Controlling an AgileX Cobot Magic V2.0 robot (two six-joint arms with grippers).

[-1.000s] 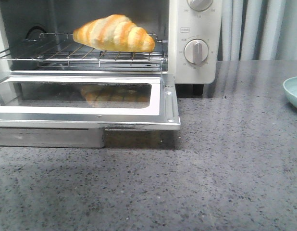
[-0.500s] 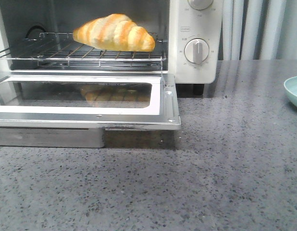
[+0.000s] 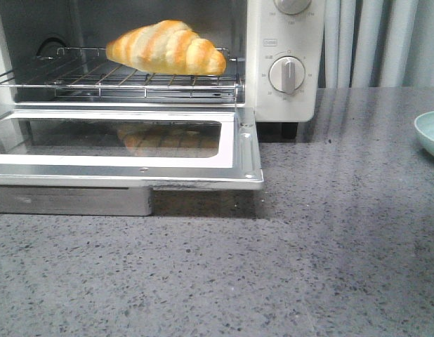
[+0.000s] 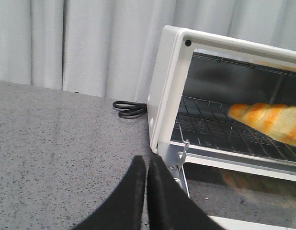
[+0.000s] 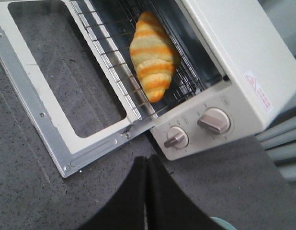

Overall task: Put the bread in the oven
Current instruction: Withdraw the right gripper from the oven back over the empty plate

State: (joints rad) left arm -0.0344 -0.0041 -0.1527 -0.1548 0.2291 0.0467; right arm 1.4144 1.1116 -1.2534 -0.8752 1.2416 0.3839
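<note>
Bread [image 4: 272, 122] lies on the open oven's [image 4: 169, 91] rack; left tool [image 4: 147, 191] closed.

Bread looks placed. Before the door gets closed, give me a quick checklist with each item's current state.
1. Bread on the rack, inside the oven: ok.
2. Bread clear of the door's swing: ok; it sits behind the rack's front edge.
3. Door fully open, nothing lying on it: ok; only a reflection of the bread shows in the glass.
4. Left gripper empty: ok; fingers shut, outside the oven.
5. Right gripper empty: ok; fingers shut, above the counter.
6. Rack pushed fully in: cannot tell.
</note>
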